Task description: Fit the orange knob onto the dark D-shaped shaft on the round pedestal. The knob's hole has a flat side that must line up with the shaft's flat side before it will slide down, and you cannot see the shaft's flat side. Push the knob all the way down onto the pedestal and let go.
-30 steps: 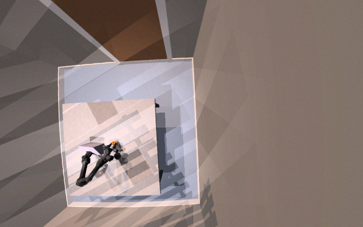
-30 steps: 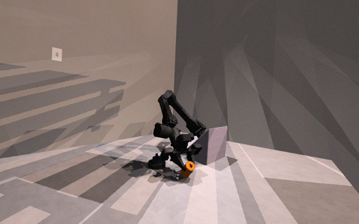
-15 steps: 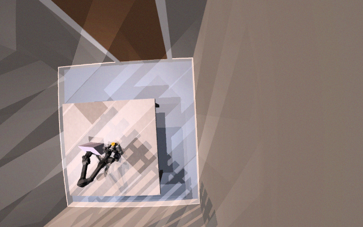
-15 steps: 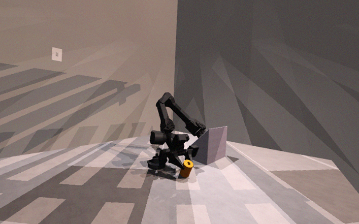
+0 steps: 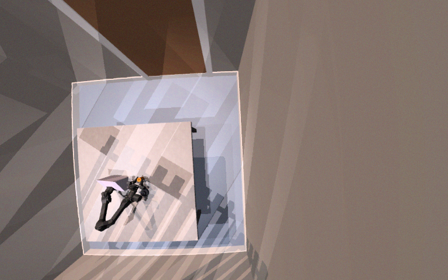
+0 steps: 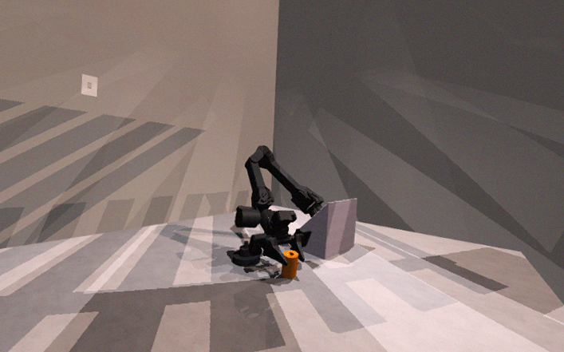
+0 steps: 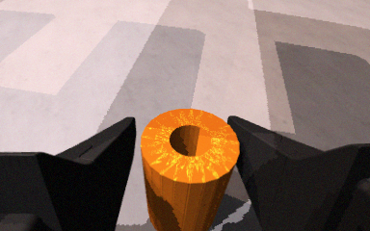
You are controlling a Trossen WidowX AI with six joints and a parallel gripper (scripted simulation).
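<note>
The orange knob (image 5: pixel 139 179) (image 6: pixel 289 265) (image 7: pixel 191 168) stands upright on the table, its hole end up and slightly tilted toward the wrist camera. My gripper (image 5: pixel 140 181) (image 6: pixel 294 261) (image 7: pixel 181 124) is open around the knob's upper part. In the wrist view a gap shows between the knob and the left finger; the right finger is very close to it, and I cannot tell if they touch. The dark round pedestal (image 5: pixel 144 193) (image 6: pixel 245 258) stands beside the gripper, apart from the knob. Its shaft is hard to make out behind the gripper in the exterior view.
A pale lilac slanted block (image 5: pixel 112 182) (image 6: pixel 341 229) stands beside the arm, close to the gripper's other side from the pedestal. The arm (image 5: pixel 118 211) (image 6: pixel 259 155) is folded above the table (image 5: pixel 132 142) (image 6: pixel 413 330). Striped shadows cross the table top.
</note>
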